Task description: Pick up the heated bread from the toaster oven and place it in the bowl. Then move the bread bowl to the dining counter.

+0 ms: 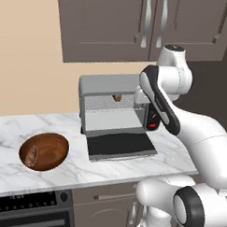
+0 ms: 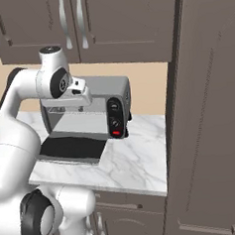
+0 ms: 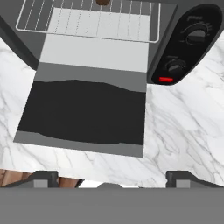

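Both jaws spread wide, holding nothing, above the toaster oven (image 3: 87,105) door.

Heated bread (image 3: 103,2) cut by hand view's top edge; pincer (image 3: 111,177) fingertips barely showing, spread wide apart

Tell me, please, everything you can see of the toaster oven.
The toaster oven is a boxy silver-grey unit standing on the marble counter against the beige wall. Its dark glass door lies dropped open, flat on the counter. Inside are a wire rack and a small brown bread. Its black side panel carries knobs and a red button.
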